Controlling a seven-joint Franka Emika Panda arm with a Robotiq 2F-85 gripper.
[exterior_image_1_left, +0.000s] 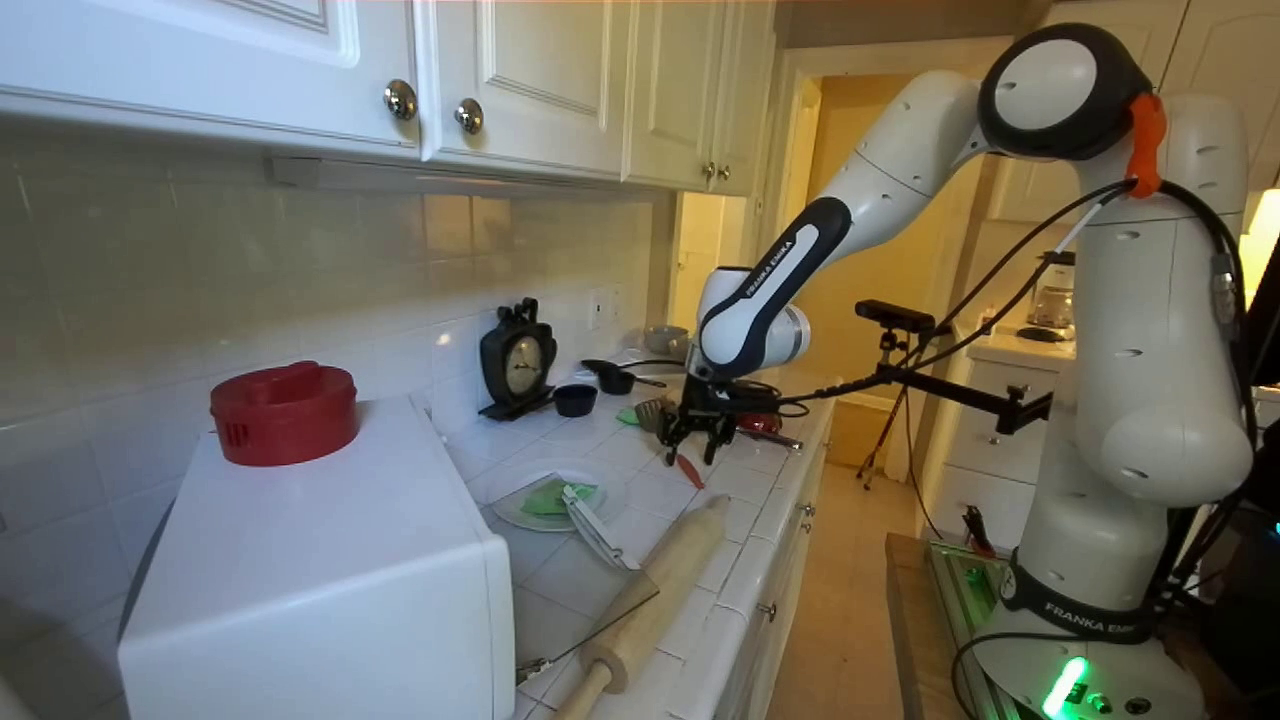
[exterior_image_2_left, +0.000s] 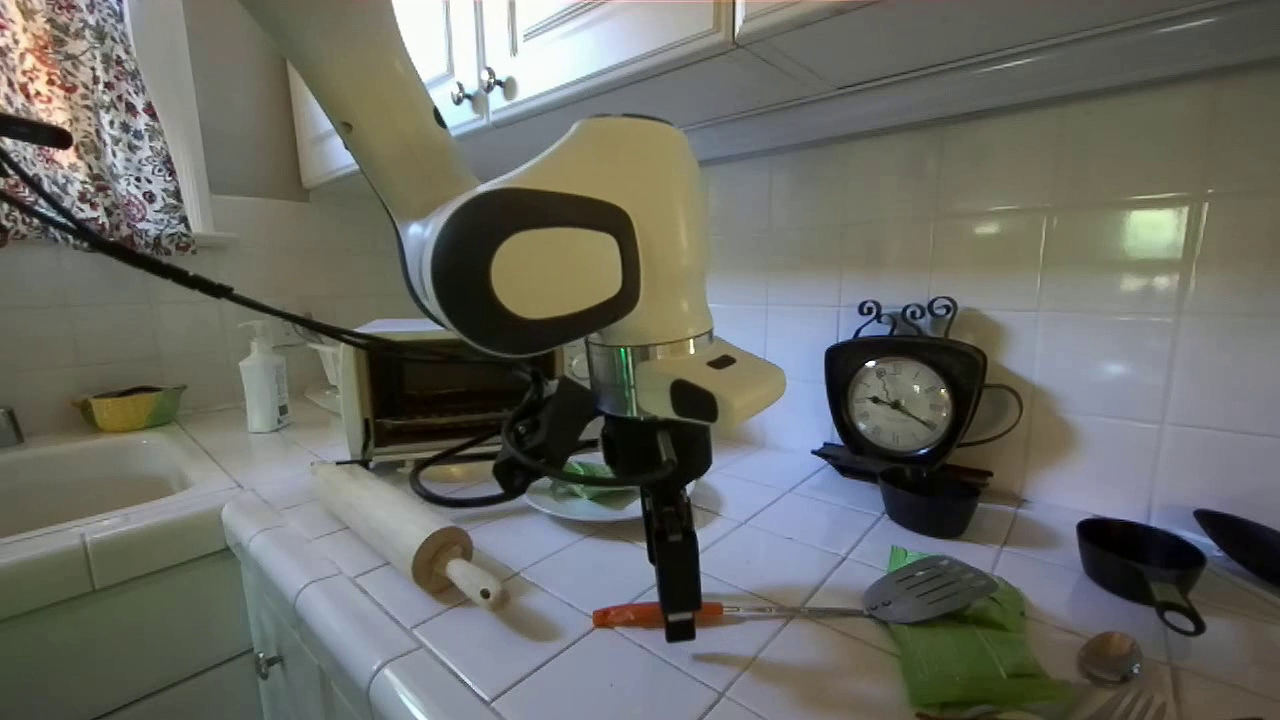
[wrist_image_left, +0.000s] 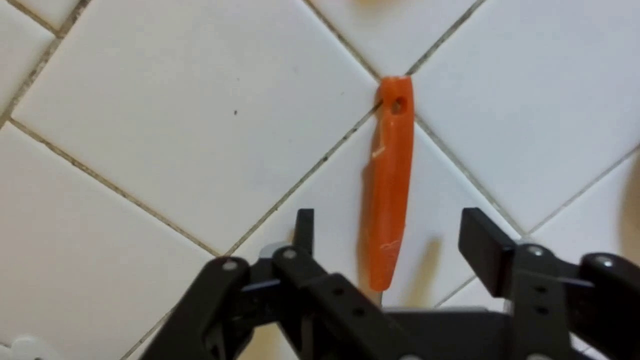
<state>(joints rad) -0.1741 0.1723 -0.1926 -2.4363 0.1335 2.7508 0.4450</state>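
In an ext. view, fingers (exterior_image_1_left: 719, 436) hang near spatula (exterior_image_1_left: 690, 471) on counter (exterior_image_1_left: 655, 490). In an ext. view, its blade (exterior_image_2_left: 928, 589) lies partly over green packet (exterior_image_2_left: 968, 655). In wrist view, fingers stand apart, w/o grip; orange handle (wrist_image_left: 392, 192) shows betw. them.

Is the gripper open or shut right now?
Open: in the wrist view the gripper has its fingers apart, with tile showing between each and the orange handle.

A kitchen: white cabinets (exterior_image_1_left: 540, 80) hang above a tiled surface (exterior_image_2_left: 600, 680) bearing a rolling pin (exterior_image_2_left: 385, 520), a plate (exterior_image_2_left: 590, 508) and a toaster oven (exterior_image_2_left: 420, 397), with a sink (exterior_image_2_left: 90, 485) alongside (a flowered curtain (exterior_image_2_left: 110, 90) hangs nearby).
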